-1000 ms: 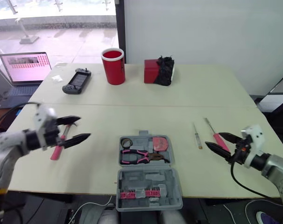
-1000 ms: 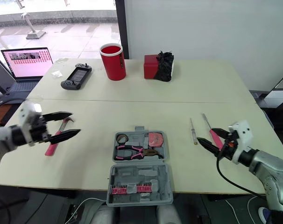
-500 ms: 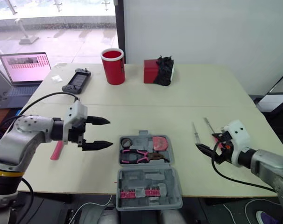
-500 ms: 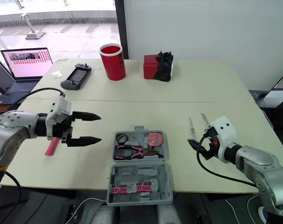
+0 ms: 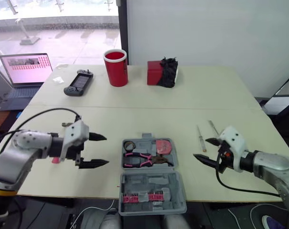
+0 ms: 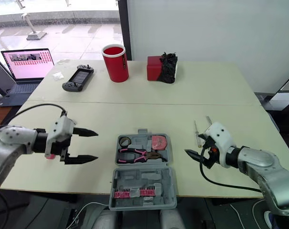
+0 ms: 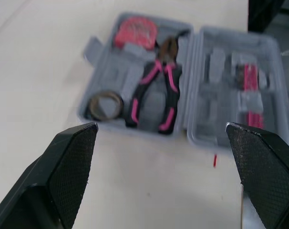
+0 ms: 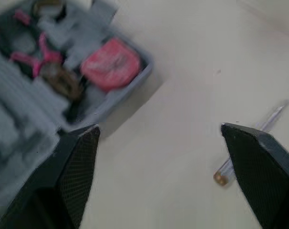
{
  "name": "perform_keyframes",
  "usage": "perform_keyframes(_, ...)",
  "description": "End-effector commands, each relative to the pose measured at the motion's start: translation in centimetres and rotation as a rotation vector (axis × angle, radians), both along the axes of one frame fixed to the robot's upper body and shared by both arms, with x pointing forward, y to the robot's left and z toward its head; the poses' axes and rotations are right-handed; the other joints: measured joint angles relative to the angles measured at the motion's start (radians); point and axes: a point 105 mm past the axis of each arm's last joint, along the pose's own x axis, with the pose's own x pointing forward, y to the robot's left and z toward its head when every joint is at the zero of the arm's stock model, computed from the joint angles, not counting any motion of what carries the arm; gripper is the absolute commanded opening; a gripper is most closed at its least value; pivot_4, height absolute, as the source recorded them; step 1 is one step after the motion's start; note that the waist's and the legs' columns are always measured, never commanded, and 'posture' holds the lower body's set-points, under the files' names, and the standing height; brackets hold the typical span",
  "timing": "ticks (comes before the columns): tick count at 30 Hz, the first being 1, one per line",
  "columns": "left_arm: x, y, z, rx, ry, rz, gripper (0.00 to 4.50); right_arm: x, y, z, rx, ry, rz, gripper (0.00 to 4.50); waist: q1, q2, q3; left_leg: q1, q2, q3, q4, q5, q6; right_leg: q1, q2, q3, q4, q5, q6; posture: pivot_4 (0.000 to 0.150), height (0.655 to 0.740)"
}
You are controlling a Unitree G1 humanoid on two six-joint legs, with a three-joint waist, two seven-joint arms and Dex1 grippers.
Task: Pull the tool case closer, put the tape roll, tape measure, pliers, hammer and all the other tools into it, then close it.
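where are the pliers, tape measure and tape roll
pliers [image 7: 164,64], left wrist view, by the pivot
tape measure [image 7: 135,32], left wrist view, red housing face
tape roll [image 7: 106,96], left wrist view, band of the ring

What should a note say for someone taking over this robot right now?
Left gripper: open, empty, hovering left of the tool case.
Right gripper: open, empty, hovering right of the case.
Done: the case lies open at the near edge of the table. It holds the tape roll, pliers and tape measure.
Left: the hammer, partly hidden on the table at the robot's left, must go in. So must the screwdriver and a second slim tool by the right gripper. Then close the case.
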Motion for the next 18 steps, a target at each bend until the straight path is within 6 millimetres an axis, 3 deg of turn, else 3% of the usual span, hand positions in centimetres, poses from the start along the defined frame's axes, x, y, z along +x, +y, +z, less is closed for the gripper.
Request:
perform_keyframes(1, 0.2, 0.0, -1.8, 0.029, -0.040, -0.009, 3.70, 0.0, 0.1, -2.2, -0.139, 0.013, 0.182, 2.11, -0.001, 0.000, 0.000, 0.000, 0.000, 0.000, 0.000, 0.000, 0.000, 0.000, 0.000, 0.000, 0.000, 0.000, 0.000, 0.150, 0.7400)
perform_keyframes(5, 0.2, 0.0, -4.5, 0.065, -0.049, -0.009, 1.64, 0.9, 0.7, -3.4, -0.161, 0.017, 0.279, 0.08, -0.003, 0.000, 0.000, 0.000, 0.000, 0.000, 0.000, 0.000, 0.000, 0.000, 0.000, 0.000, 0.000, 0.000, 0.000, 0.150, 0.7400)
perform_keyframes(8, -0.1, -0.2, -6.0, 0.069, -0.028, -0.002, 0.06, 1.1, 1.4, -4.1, -0.164, 0.029, 0.330, 0.00, -0.002, 0.000, 0.000, 0.000, 0.000, 0.000, 0.000, 0.000, 0.000, 0.000, 0.000, 0.000, 0.001, 0.001, 0.001, 0.150, 0.7400)
perform_keyframes(18, -0.3, -1.6, -8.7, 0.007, 0.026, 0.054, 0.02, 1.1, 3.9, -4.6, -0.142, 0.031, 0.455, 0.00, 0.001, 0.000, 0.000, 0.001, 0.000, 0.000, 0.000, 0.000, 0.000, 0.001, 0.000, 0.000, 0.001, 0.002, 0.004, 0.150, 0.7400)
